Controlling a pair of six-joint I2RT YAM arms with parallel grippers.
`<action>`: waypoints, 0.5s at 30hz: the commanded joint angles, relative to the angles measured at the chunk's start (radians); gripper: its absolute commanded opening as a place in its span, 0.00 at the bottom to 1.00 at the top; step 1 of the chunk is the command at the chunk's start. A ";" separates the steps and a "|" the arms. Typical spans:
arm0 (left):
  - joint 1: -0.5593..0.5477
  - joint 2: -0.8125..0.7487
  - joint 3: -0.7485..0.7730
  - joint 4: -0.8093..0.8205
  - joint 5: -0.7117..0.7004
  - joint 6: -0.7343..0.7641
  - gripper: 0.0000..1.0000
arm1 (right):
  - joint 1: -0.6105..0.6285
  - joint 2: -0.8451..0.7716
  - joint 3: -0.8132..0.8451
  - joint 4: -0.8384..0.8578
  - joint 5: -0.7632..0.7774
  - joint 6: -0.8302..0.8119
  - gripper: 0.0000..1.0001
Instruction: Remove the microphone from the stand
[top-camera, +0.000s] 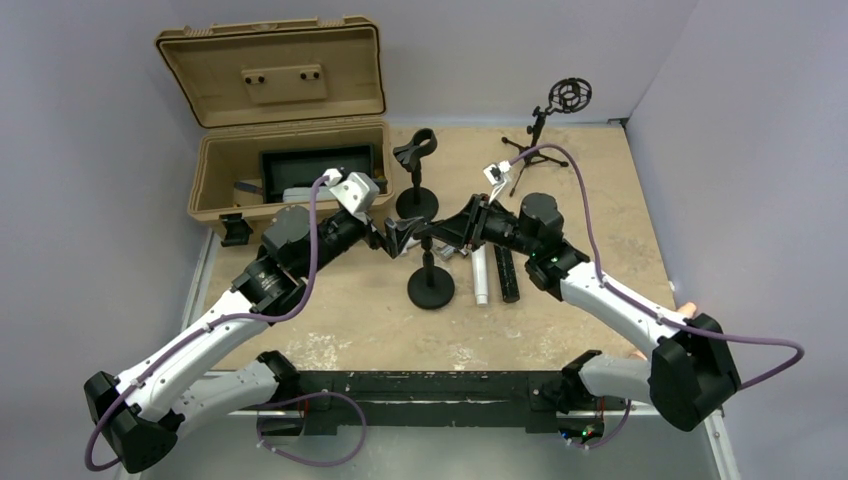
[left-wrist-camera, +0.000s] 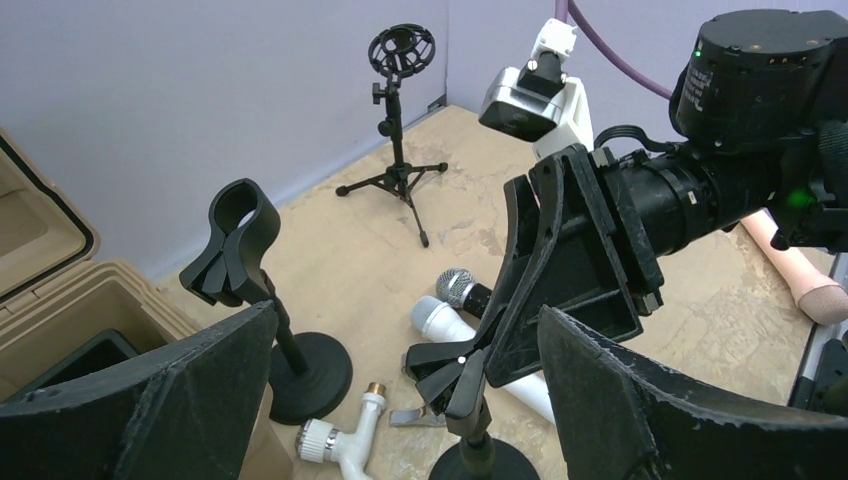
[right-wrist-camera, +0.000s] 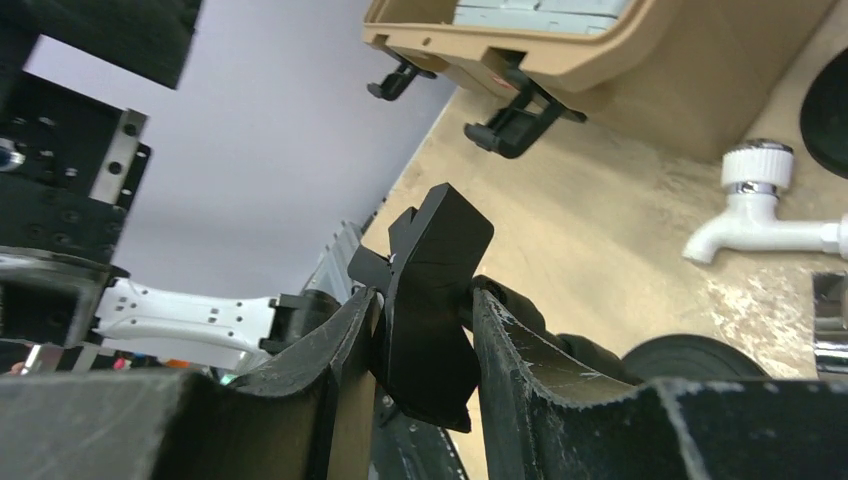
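Note:
The near mic stand (top-camera: 431, 288) has an empty black clip (left-wrist-camera: 468, 365) on top. My right gripper (top-camera: 436, 232) is shut on that clip, which sits pinched between its fingers in the right wrist view (right-wrist-camera: 428, 300). My left gripper (top-camera: 394, 238) is wide open just left of the clip, with its fingers on either side of the clip in the left wrist view. A white microphone (top-camera: 481, 276) and a black microphone (top-camera: 506, 272) lie side by side on the table right of the stand. Both also show in the left wrist view, the white one (left-wrist-camera: 436, 318) and the black one with a silver grille (left-wrist-camera: 466, 289).
A second stand (top-camera: 416, 200) with an empty clip (left-wrist-camera: 238, 245) is behind. An open tan case (top-camera: 290, 165) is at back left. A tripod shock mount (top-camera: 556, 110) is at back right. A white tap (left-wrist-camera: 345, 440) and a chrome piece (left-wrist-camera: 412, 416) lie by the stands.

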 joint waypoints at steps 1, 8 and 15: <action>-0.003 -0.020 0.005 0.031 -0.014 0.010 1.00 | 0.004 0.020 -0.051 -0.168 0.076 -0.084 0.13; -0.003 -0.015 0.005 0.031 -0.013 0.010 1.00 | 0.005 0.051 -0.095 -0.103 0.058 -0.063 0.13; -0.003 -0.014 0.002 0.035 -0.012 0.010 1.00 | 0.005 0.022 -0.059 -0.117 0.073 -0.082 0.27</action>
